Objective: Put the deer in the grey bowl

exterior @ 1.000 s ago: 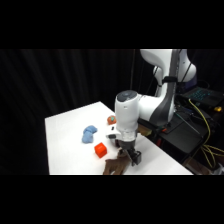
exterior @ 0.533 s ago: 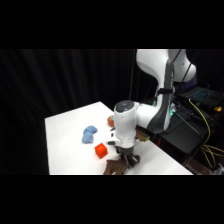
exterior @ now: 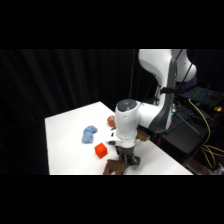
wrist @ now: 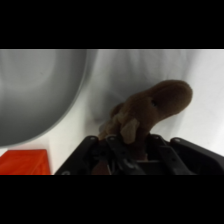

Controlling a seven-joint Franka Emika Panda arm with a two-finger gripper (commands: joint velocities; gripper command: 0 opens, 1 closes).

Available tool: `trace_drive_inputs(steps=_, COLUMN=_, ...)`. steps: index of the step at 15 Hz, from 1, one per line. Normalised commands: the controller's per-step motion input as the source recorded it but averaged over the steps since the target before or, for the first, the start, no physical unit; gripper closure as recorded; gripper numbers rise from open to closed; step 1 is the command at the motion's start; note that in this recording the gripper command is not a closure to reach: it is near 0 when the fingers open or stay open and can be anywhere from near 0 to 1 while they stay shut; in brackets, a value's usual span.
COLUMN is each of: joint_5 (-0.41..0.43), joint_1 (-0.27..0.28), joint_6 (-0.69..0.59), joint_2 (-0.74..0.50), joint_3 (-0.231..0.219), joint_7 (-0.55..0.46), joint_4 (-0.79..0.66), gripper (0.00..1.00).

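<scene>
The deer (wrist: 155, 102), a dark brown soft toy, fills the middle of the wrist view, its lower end caught in my gripper (wrist: 129, 144), which is shut on it. The grey bowl (wrist: 35, 95) is to its upper left, apart from the toy. In the side view my gripper (exterior: 125, 162) hangs low over the table's near edge, with the deer (exterior: 114, 168) showing brown just left of it. The bowl is hidden in the side view.
An orange-red cube (exterior: 101, 150) sits just left of the gripper, and shows again as the cube (wrist: 25, 162) below the bowl. A light blue soft lump (exterior: 90, 134) and a small reddish ball (exterior: 111, 120) lie farther back. Dark equipment with cables (exterior: 200, 125) stands at the right.
The arm's upper links are still at the right of the side view. The gripper has sunk slightly and stays by the near edge with the deer.
</scene>
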Motion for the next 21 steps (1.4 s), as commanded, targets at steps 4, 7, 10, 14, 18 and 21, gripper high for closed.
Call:
trace_drive_inputs(steps=4, joint_5=-0.184, joint_1=0.133, joint_6=-0.48, joint_2=-0.49, joint_3=-0.159, joint_7=0.18, joint_4=-0.03, gripper=0.63)
trace_drive_inputs(steps=7, joint_5=-0.18, joint_1=-0.012, joint_6=-0.46, joint_2=-0.5, joint_3=-0.078, joint_7=0.1, joint_4=-0.01, gripper=0.63)
trace_drive_inputs(steps=10, joint_5=-0.158, joint_1=-0.106, joint_6=-0.4, joint_2=-0.49, joint_3=-0.019, joint_7=0.03, joint_4=-0.1, gripper=0.63)
trace_drive_inputs(steps=14, joint_5=-0.044, joint_1=-0.215, joint_6=-0.3, joint_2=-0.57, joint_3=0.009, joint_7=-0.19, joint_4=-0.3, gripper=0.63)
trace_drive_inputs(steps=18, joint_5=0.04, joint_1=-0.221, joint_6=-0.18, joint_2=-0.62, joint_3=-0.031, joint_7=-0.28, joint_4=-0.44, gripper=0.63)
trace_drive_inputs(steps=21, joint_5=0.102, joint_1=-0.152, joint_6=-0.06, joint_2=-0.43, joint_3=-0.047, joint_7=-0.25, joint_4=-0.39, gripper=0.63)
